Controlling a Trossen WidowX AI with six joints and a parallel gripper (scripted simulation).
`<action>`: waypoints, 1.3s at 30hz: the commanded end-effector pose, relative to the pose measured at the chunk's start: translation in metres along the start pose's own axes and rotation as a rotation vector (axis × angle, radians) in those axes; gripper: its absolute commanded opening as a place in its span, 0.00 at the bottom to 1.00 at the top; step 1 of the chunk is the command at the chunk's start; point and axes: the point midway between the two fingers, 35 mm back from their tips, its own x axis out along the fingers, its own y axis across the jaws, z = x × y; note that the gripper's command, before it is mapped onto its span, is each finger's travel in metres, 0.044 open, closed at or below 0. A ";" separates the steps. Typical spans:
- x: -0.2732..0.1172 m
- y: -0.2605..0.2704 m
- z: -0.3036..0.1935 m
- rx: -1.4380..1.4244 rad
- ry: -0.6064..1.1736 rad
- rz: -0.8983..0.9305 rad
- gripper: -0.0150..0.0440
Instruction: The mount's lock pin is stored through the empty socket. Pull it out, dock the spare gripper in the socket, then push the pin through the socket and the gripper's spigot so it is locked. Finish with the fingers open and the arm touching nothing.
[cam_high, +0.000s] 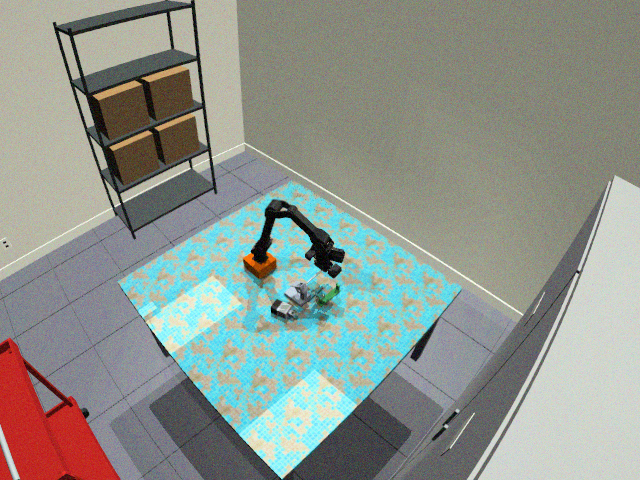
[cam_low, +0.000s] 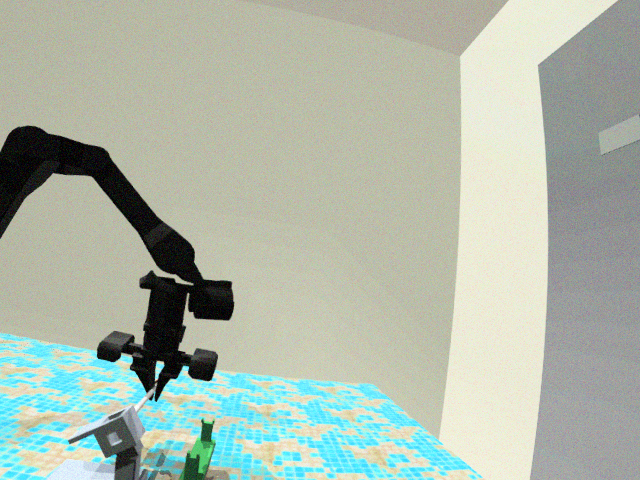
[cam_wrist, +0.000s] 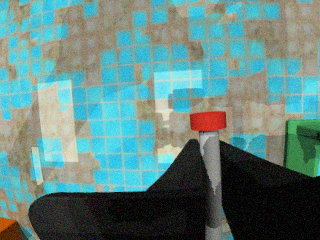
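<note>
My gripper (cam_low: 155, 396) (cam_wrist: 202, 146) is shut on the lock pin (cam_low: 144, 400) (cam_wrist: 212, 190), a thin grey rod with a red head (cam_wrist: 208, 121). The pin slants down from the fingertips towards the back of the grey socket (cam_low: 105, 441) on the mount (cam_high: 295, 293). The socket's square hole shows see-through in the exterior view; whether the pin's far tip is still inside is hidden. The spare gripper (cam_high: 282, 309), grey and black, lies on the table beside the mount, outside the socket.
A green holder (cam_high: 329, 294) (cam_low: 201, 457) (cam_wrist: 301, 150) stands on the table on the mount's other side, close to my gripper. The arm's orange base (cam_high: 260, 265) is behind the mount. The table (cam_high: 248, 361) has a blue and tan pattern.
</note>
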 end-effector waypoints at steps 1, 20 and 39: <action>-0.001 -0.002 0.004 0.001 0.003 -0.002 0.25; -0.015 0.004 0.012 0.005 0.010 0.025 0.25; -0.020 0.007 0.012 0.018 0.028 0.068 0.25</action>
